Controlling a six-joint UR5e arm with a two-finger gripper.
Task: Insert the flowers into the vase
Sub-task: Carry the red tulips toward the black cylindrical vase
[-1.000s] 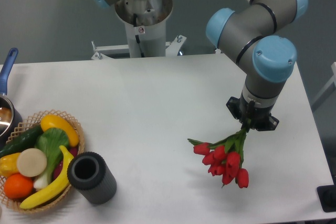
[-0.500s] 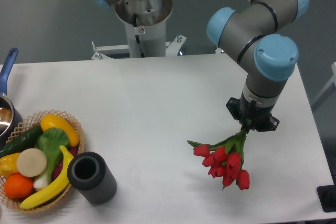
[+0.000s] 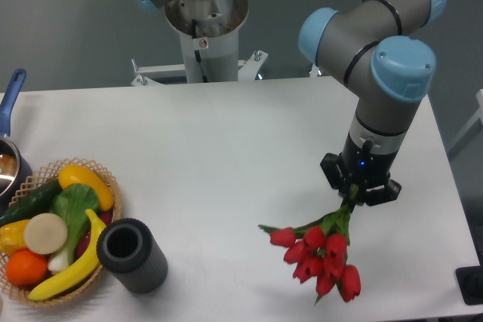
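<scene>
The flowers (image 3: 321, 253), a bunch of red tulip buds on green stems, hang head-down at the right front of the table. My gripper (image 3: 355, 194) is shut on the stem ends, directly above the buds; its fingers are mostly hidden by the wrist. The vase (image 3: 131, 255), a dark grey ribbed cylinder, stands upright at the front left with its round mouth open towards the camera. It touches the wicker basket and is far to the left of the flowers.
A wicker basket (image 3: 103, 176) with fruit and vegetables sits at the left edge. A pot with a blue handle (image 3: 10, 94) is behind it. The robot base (image 3: 204, 20) stands at the back. A dark object (image 3: 472, 284) is at the right front corner.
The gripper and the flowers have moved nearer the table's front edge, lower in the view. The buds have also swung slightly left. Vase and basket are unmoved.
</scene>
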